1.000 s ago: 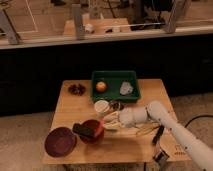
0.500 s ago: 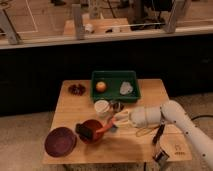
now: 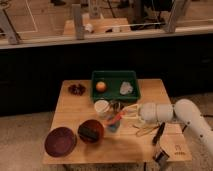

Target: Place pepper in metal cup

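Note:
The pepper (image 3: 115, 119), small, orange-red and elongated, sits at the tip of my gripper (image 3: 123, 115), which reaches in from the right on a white arm (image 3: 162, 112) and is shut on it. It is held high above the table's middle. The metal cup (image 3: 116, 106), small and grey, stands right behind the pepper, beside the white cup (image 3: 102, 107). A blue cup (image 3: 114, 127) stands just below the pepper, partly hidden by it.
A red bowl (image 3: 91, 131) holding a black block and a dark red plate (image 3: 60, 141) are at the front left. A green tray (image 3: 115, 85) at the back holds a round orange fruit (image 3: 101, 86) and a pale crumpled item (image 3: 126, 88). A dark strip (image 3: 159, 133) lies at the right.
My gripper has drawn back to the right from the red bowl, and the pepper has come with it, up and to the right toward the cups.

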Available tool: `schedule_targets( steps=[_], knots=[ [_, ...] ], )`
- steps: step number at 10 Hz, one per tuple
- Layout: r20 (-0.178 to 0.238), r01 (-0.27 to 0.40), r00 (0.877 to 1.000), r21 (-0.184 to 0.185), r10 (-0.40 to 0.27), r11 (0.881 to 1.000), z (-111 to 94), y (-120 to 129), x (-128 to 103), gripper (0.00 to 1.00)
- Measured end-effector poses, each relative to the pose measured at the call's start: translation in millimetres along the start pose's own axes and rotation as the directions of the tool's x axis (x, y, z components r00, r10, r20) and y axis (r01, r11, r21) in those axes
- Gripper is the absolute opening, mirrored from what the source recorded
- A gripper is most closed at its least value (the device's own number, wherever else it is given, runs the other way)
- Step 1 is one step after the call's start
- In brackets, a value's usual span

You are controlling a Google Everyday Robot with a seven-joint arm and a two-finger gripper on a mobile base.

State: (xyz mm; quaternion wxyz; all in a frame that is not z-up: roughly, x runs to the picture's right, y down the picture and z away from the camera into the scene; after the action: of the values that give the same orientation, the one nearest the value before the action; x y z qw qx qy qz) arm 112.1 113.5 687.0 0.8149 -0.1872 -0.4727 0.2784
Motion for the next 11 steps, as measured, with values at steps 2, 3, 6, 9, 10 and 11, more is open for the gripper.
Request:
schedule_targets(
  steps=[2,3,6,9,10,11],
  knots=[
    [-0.038,0.009,0.999,0.055,-0.007,0.998,-12.9,-16.2,3.2,0.11],
    [-0.052,0.012,0.999,0.072,-0.009,0.997,-16.8,-24.4,5.1,0.11],
    [-0.099,0.032,0.995,0.123,-0.02,0.992,-20.2,-60.6,11.7,0.11],
    [-0.134,0.057,0.99,0.17,-0.034,0.984,-23.0,-92.1,18.7,0.11],
    [-0.143,0.061,0.989,0.176,-0.035,0.982,-22.3,-98.9,20.3,0.11],
    [-0.153,0.062,0.988,0.181,-0.035,0.982,-20.4,-106.0,22.7,0.11]
  ],
)
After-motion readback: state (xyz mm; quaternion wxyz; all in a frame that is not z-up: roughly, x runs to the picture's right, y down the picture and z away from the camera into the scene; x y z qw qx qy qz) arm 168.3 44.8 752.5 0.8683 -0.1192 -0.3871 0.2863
